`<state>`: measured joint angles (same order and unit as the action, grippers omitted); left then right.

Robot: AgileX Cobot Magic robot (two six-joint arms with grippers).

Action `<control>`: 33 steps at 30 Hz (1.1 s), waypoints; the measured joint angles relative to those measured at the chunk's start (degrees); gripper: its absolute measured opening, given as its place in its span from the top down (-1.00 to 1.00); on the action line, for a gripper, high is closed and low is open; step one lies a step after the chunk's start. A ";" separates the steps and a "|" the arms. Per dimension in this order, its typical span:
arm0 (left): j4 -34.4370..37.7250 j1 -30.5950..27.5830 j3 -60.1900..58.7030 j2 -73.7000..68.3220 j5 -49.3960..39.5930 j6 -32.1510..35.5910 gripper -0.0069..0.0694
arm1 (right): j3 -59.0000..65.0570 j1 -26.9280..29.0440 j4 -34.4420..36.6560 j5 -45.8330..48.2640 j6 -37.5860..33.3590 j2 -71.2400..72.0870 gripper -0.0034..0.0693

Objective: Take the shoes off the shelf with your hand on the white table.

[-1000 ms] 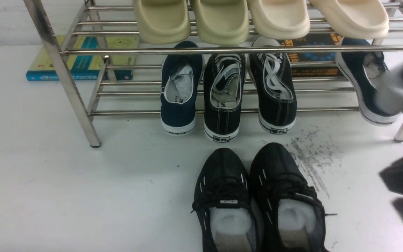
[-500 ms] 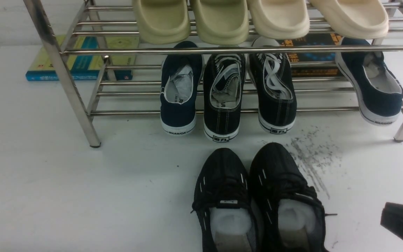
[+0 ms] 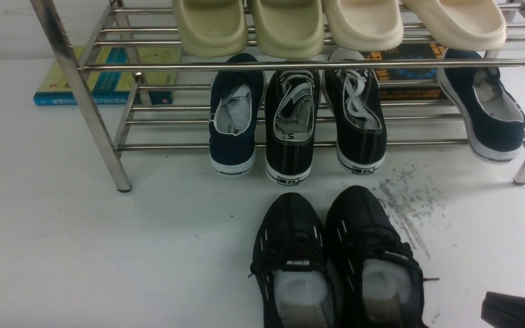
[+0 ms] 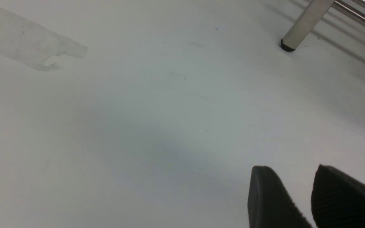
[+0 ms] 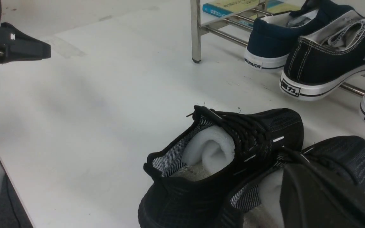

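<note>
Shoes point(image 3: 337, 259) — paired (toes shelfward), on white table point(image 3: 84, 250)

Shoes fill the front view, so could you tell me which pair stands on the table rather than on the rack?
The all-black knit mesh sneakers with white dash marks, side by side on the white table; every other pair sits on the chrome tube rack.

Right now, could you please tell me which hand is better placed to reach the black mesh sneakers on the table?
Right. The right hand sits close beside the sneakers, while the left hand hovers over bare white table away from them.
</note>
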<state>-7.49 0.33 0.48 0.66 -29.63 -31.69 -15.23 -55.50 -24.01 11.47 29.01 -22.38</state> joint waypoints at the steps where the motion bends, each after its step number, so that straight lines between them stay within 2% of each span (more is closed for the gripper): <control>1: 0.00 0.00 0.00 0.00 0.00 0.00 0.19 | 0.00 0.00 0.95 0.00 0.00 0.00 0.91; 4: 0.00 0.00 0.00 0.00 0.00 0.00 0.19 | 0.00 0.00 4.52 0.08 -1.10 0.00 0.91; 8: 0.00 0.00 0.00 0.00 0.00 0.00 0.19 | 0.00 1.11 15.07 3.65 -11.77 0.99 0.90; 12: 0.00 0.00 0.00 0.00 0.00 0.00 0.19 | 0.05 6.05 20.80 8.36 -18.95 4.48 0.89; 15: 0.00 0.00 0.00 0.00 0.00 0.00 0.19 | 1.51 15.56 22.14 10.18 -20.67 8.29 0.89; 16: 0.00 0.00 0.00 0.00 0.00 0.00 0.19 | 1.67 16.25 22.30 10.24 -20.73 8.54 0.89; 17: 0.00 0.00 0.00 0.00 0.00 0.00 0.19 | 3.54 21.89 22.42 10.45 -20.78 10.53 0.89; 19: 0.00 0.00 0.00 0.00 0.00 0.00 0.19 | 5.63 28.20 22.42 10.61 -20.80 12.84 0.89; 21: 0.00 0.00 0.00 0.00 0.00 0.00 0.19 | 7.62 32.24 22.42 10.86 -20.85 14.30 0.88; 22: 0.00 0.00 0.00 0.00 0.00 0.00 0.19 | 10.30 38.29 22.48 11.18 -20.85 16.46 0.88; 23: 0.00 0.00 0.00 0.00 0.00 0.00 0.19 | 10.59 38.29 22.48 11.21 -20.85 16.70 0.88; 24: 0.00 0.00 0.00 0.00 0.00 0.00 0.19 | 12.76 42.33 22.56 11.53 -20.85 18.57 0.87; 26: 0.00 0.00 0.00 0.00 0.00 0.00 0.19 | 15.06 46.21 22.67 11.81 -20.85 20.78 0.87; 33: -0.05 0.00 0.00 0.05 -0.05 0.00 0.19 | 15.93 52.12 24.01 11.20 -20.98 22.99 0.86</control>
<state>-7.54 0.33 0.48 0.71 -29.68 -31.69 0.69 -3.37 0.00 22.67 8.03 0.61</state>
